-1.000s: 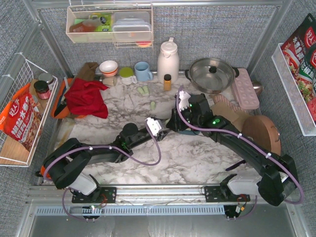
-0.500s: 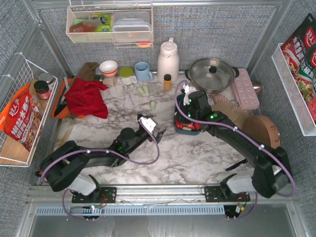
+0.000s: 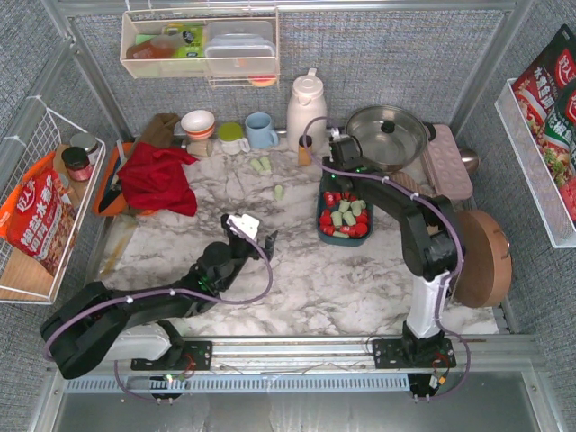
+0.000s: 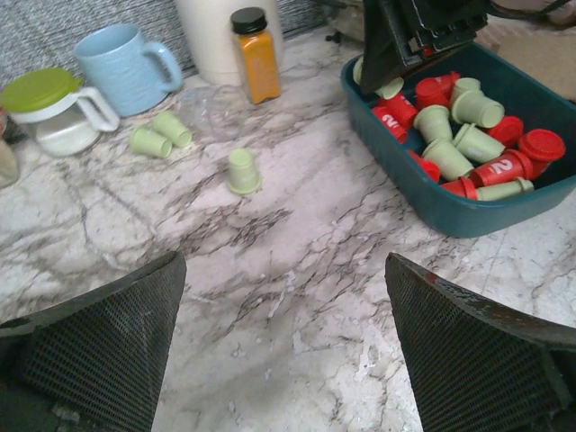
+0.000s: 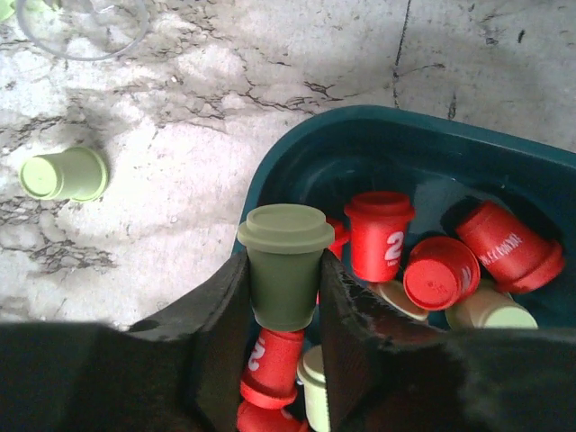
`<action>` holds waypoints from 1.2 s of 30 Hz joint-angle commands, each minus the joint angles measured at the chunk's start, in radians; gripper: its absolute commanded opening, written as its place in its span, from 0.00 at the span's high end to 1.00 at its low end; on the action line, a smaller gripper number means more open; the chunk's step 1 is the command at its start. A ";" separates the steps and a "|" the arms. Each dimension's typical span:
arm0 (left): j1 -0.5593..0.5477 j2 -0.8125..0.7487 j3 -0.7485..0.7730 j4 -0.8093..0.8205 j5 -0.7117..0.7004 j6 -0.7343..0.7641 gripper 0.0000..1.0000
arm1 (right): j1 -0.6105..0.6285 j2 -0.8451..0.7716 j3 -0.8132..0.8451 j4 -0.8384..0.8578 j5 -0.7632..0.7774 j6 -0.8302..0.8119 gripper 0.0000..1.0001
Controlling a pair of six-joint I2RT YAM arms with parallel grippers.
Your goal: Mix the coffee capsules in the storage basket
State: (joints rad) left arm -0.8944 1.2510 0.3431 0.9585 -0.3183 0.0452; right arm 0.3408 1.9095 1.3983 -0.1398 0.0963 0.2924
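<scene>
Coffee capsules [image 3: 343, 214], red and mint, lie jumbled in storage basket [image 4: 468, 216], right of centre on marble tabletop [image 4: 297, 270]. Right gripper [image 5: 284, 270] clamps 1 mint capsule [image 5: 286, 236] over basket's far left corner. Likely step: redistributing colours. Next move calls for carrying it above red cluster, then release. Left gripper [image 4: 288, 351] jaws wide apart, empty, above tabletop. 3 loose capsules [image 4: 241, 171] lie outside basket. Amber bottle [image 4: 256, 54] and pot [image 3: 387, 135] crowd far end.

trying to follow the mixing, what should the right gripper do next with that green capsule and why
Probably shift slightly inward over the red capsules and open: the right gripper is shut on a green capsule right at the storage basket rim.
</scene>
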 commanded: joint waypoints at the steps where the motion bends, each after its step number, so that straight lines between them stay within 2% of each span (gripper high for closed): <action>1: 0.003 -0.046 -0.008 -0.067 -0.104 -0.078 0.01 | -0.002 0.055 0.064 -0.040 0.012 -0.008 0.57; 4: 0.015 -0.058 0.035 -0.183 -0.167 -0.171 0.01 | -0.002 0.034 0.054 -0.054 0.037 -0.031 0.42; 8: 0.044 -0.031 0.082 -0.246 -0.144 -0.192 0.01 | -0.002 -0.051 0.007 -0.069 0.071 -0.080 0.28; 13: 0.132 0.070 0.166 -0.295 -0.055 -0.287 0.01 | 0.003 -0.236 -0.105 -0.086 0.071 -0.110 0.26; 18: 0.208 0.243 0.343 -0.435 0.045 -0.365 0.01 | 0.012 -0.464 -0.316 -0.033 0.066 -0.101 0.26; 22: 0.220 0.395 0.502 -0.520 0.032 -0.360 0.01 | 0.012 -0.625 -0.501 0.011 0.069 -0.100 0.26; 28: 0.229 0.613 0.780 -0.672 -0.012 -0.365 0.01 | 0.009 -0.752 -0.616 0.090 0.082 -0.086 0.26; 30: 0.229 0.662 0.842 -0.711 -0.054 -0.351 0.06 | 0.009 -0.762 -0.630 0.112 0.071 -0.079 0.26; 34: 0.230 0.725 0.903 -0.748 -0.126 -0.300 0.30 | 0.009 -0.760 -0.641 0.109 0.055 -0.065 0.26; 36: 0.232 0.732 0.916 -0.748 -0.133 -0.288 0.32 | 0.008 -0.760 -0.650 0.116 0.041 -0.055 0.26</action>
State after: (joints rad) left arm -0.6651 1.9644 1.2320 0.2592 -0.3866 -0.2836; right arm 0.3508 1.1530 0.7593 -0.0738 0.1608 0.2108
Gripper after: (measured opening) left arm 0.683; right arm 0.738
